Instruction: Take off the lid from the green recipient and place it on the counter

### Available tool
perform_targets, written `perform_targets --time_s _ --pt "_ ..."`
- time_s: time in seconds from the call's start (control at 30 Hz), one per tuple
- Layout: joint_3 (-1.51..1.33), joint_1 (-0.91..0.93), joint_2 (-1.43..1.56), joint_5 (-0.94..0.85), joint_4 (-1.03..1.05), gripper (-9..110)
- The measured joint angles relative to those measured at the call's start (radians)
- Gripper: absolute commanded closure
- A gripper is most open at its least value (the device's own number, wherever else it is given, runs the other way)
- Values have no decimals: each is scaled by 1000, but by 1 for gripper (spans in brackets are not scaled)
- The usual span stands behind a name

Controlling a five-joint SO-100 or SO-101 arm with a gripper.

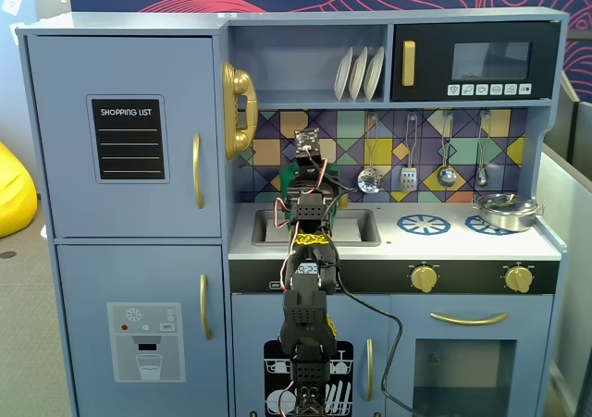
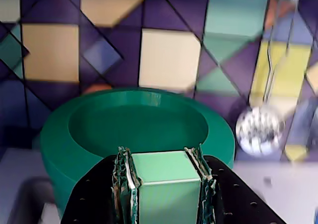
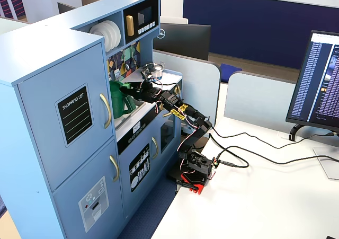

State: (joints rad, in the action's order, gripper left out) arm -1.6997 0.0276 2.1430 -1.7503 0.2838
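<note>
The green recipient [image 2: 54, 149] stands at the sink, against the tiled wall; it also shows in both fixed views [image 1: 289, 175] [image 3: 117, 101]. My gripper [image 2: 160, 154] is shut on a pale-green block [image 2: 161, 184], which looks like the lid's knob, at the near side of the recipient's top. Behind the fingers [image 2: 124, 179] the round dark-green top has a sunken middle. I cannot tell whether the lid is seated or raised. In a fixed view the gripper [image 3: 128, 89] reaches the recipient's top; in the other my arm hides it.
The recessed sink [image 1: 356, 225] shows on both sides of the recipient. A blue burner ring [image 1: 423, 223] and a small silver pot [image 1: 507, 211] are further right on the counter [image 1: 398, 243]. Utensils [image 1: 407, 172] hang on the wall; a perforated ladle [image 2: 258, 129] hangs close by.
</note>
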Motion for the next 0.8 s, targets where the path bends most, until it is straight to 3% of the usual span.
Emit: perform_targets --time_s 0.37,0.8 --pt "18 49 0 -32 -91 101" --pt "15 348 28 -41 -140 101"
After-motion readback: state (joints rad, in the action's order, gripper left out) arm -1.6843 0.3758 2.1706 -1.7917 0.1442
